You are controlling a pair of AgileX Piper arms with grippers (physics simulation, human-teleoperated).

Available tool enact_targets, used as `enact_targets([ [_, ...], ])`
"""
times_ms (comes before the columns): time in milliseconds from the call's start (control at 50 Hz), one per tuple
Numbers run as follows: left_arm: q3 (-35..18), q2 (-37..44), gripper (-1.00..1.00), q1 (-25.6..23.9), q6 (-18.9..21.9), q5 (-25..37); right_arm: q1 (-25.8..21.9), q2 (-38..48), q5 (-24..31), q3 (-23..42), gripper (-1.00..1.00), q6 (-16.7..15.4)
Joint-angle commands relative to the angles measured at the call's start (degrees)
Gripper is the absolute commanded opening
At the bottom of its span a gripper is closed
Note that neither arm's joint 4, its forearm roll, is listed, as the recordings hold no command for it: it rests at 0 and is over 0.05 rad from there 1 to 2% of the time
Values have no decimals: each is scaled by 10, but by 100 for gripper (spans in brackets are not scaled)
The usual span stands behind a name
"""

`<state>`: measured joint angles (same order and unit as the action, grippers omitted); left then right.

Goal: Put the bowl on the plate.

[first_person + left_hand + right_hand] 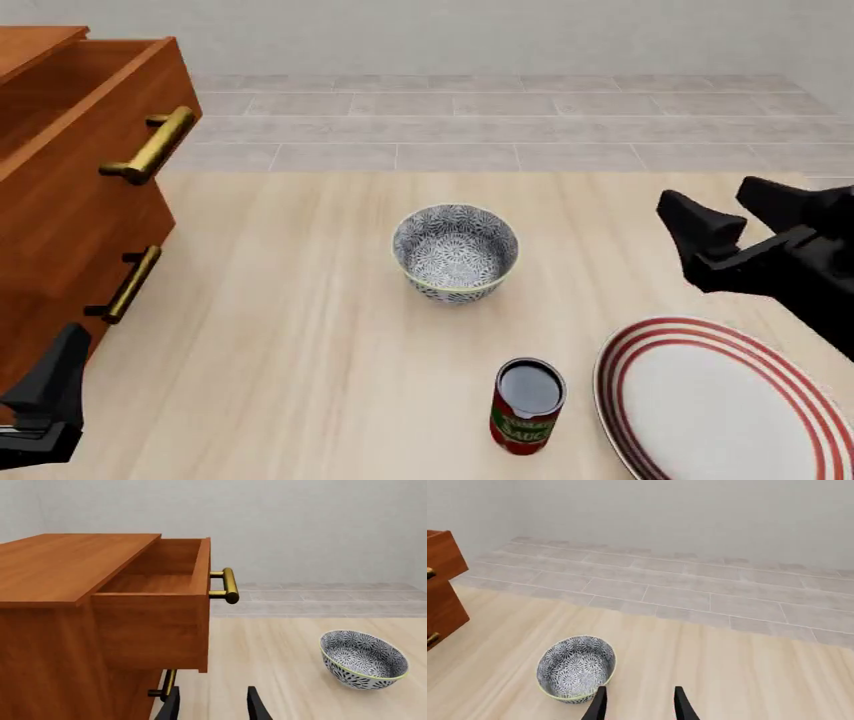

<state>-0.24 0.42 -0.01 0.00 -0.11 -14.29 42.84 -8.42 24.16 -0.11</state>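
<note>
The bowl [455, 252], deep with a dense grey-and-white floral pattern, stands upright at the middle of the table. It also shows in both wrist views, bowl [363, 660] and bowl [576, 667]. The plate [727, 410], white with red rings, lies at the front right. My right gripper [707, 197] hangs open above the table, to the right of the bowl and behind the plate, holding nothing. My left gripper [54, 385] is at the front left beside the cabinet; the left wrist view shows its fingers [170, 704] spread and empty.
A wooden cabinet [67, 210] with brass handles stands at the left, its top drawer [160, 575] pulled open. A red-labelled can [529, 405] stands upright between the bowl and the plate, close to the plate's left rim.
</note>
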Motion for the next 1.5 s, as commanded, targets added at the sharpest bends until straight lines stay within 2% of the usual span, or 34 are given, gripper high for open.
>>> enact_targets([
  [20, 0, 0, 100, 0, 0, 0, -53, 115, 25, 105, 100, -36],
  [40, 0, 0, 100, 0, 0, 0, -70, 135, 32, 120, 100, -26],
  [120, 0, 0, 100, 0, 0, 0, -78, 171, 41, 147, 100, -24],
  [140, 0, 0, 100, 0, 0, 0, -83, 186, 48, 156, 100, -9],
  [200, 0, 0, 100, 0, 0, 0, -84, 223, 61, 181, 100, -19],
  [280, 0, 0, 100, 0, 0, 0, -88, 255, 77, 206, 100, -7],
  [320, 0, 0, 100, 0, 0, 0, -84, 278, 87, 221, 100, -13],
  [340, 0, 0, 100, 0, 0, 0, -90, 284, 92, 225, 100, 0],
  [520, 0, 0, 100, 0, 0, 0, -82, 354, 143, 300, 100, 20],
  [560, 0, 0, 100, 0, 0, 0, -78, 369, 153, 315, 100, 31],
  [600, 0, 0, 100, 0, 0, 0, -86, 385, 166, 327, 100, 59],
  [660, 0, 0, 100, 0, 0, 0, -92, 406, 181, 342, 100, 67],
  [680, 0, 0, 100, 0, 0, 0, -91, 422, 191, 352, 100, 55],
  [760, 0, 0, 100, 0, 0, 0, -79, 446, 196, 368, 100, 57],
  [800, 0, 0, 100, 0, 0, 0, -83, 458, 196, 372, 100, 77],
  [840, 0, 0, 100, 0, 0, 0, -74, 475, 200, 381, 100, 63],
  [880, 0, 0, 100, 0, 0, 0, -77, 481, 198, 382, 100, 78],
  [900, 0, 0, 100, 0, 0, 0, -77, 488, 202, 385, 100, 69],
  [1080, 0, 0, 100, 0, 0, 0, -57, 540, 216, 419, 100, 57],
  [1500, 0, 0, 100, 0, 0, 0, -45, 608, 210, 430, 100, 62],
])
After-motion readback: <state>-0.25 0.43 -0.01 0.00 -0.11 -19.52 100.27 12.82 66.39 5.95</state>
